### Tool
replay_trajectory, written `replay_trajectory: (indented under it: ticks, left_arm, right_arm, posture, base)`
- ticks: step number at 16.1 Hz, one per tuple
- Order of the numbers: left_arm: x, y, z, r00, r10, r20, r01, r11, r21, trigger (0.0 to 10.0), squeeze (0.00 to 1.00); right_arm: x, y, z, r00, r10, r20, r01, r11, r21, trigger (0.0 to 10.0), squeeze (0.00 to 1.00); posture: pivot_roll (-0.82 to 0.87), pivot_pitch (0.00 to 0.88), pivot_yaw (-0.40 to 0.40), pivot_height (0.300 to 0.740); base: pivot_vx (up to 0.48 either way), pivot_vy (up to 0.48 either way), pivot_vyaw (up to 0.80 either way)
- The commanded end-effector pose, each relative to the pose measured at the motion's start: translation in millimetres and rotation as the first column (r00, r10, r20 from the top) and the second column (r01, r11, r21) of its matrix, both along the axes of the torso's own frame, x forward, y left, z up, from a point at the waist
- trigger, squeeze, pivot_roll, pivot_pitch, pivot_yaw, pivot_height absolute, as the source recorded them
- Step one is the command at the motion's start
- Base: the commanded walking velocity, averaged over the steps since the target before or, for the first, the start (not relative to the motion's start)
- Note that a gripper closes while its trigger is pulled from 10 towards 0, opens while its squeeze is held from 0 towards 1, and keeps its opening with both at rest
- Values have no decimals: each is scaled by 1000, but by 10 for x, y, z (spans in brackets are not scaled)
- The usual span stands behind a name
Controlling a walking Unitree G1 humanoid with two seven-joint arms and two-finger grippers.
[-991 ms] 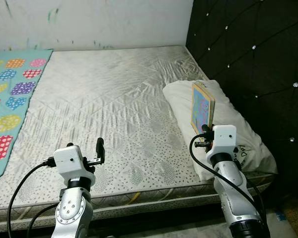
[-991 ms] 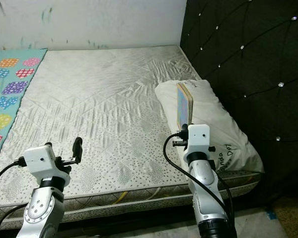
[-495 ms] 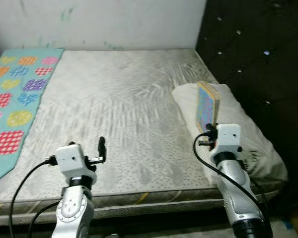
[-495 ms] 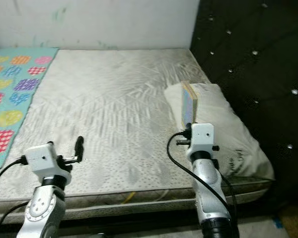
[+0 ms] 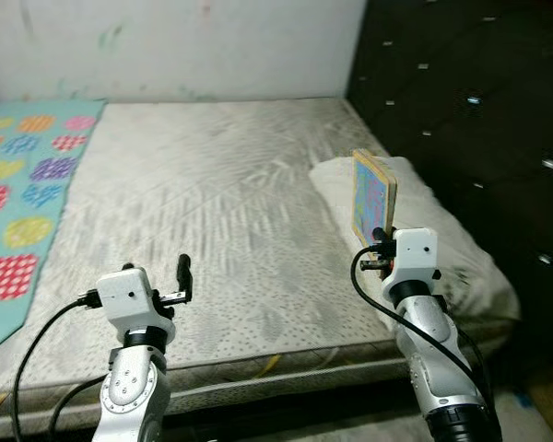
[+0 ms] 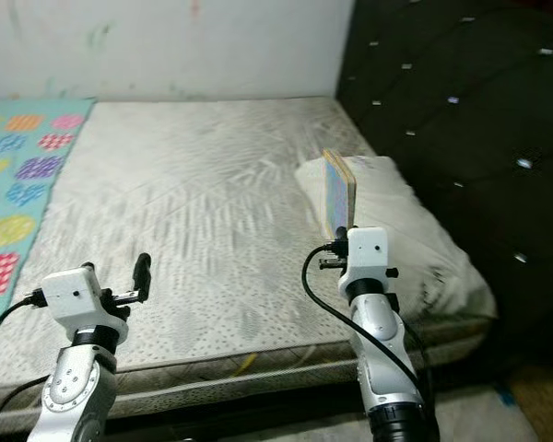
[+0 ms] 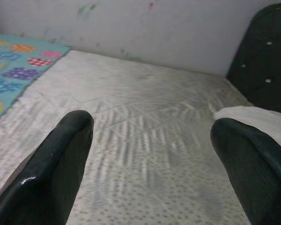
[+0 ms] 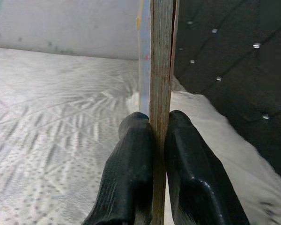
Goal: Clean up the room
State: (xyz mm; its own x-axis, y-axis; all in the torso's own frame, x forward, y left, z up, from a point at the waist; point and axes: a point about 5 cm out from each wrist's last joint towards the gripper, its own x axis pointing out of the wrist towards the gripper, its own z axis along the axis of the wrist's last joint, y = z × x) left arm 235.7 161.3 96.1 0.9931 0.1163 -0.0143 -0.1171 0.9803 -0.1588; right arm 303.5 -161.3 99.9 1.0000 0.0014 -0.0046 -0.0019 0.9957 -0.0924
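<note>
My view is swinging back right; right claw (image 5: 380, 247) is still clamping the board (image 5: 372, 196) upright (over the pillow (image 5: 461, 258)), left claw (image 7: 150, 164) gaping above the mattress (image 5: 203, 193).

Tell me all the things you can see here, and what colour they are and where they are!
Quilted mattress: one, pale grey-white, across the middle.
Patterned blanket: one, teal with colourful patches, on the mattress's left side.
Soft pillow: one, white, on the mattress's right end beside the headboard.
Tufted headboard: one, black, on the right.
Wall: one, whitish with smudges, behind the bed.
Flat wooden board: one, colourful face, held upright above the pillow.
Left gripper: black, open, above the mattress's near edge.
Right gripper: black, shut on the board's edge.
</note>
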Motion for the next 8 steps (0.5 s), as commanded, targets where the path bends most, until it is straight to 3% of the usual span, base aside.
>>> replay_trajectory:
  ticks: [1,8]
  left_arm:
    - [-6,3,14,1000,-1,0,1,1000,-2,10000,0]
    - [-17,11,20,999,-35,11,35,999,-22,10000,0]
  right_arm:
    - [41,-25,133,999,-9,52,9,1000,1,10000,0]
    - [33,-30,124,999,-7,50,8,1000,-7,10000,0]
  posture:
    - [24,0,-7,740]
    - [25,0,-6,740]
  base:
    - [0,0,0]
    - [0,0,0]
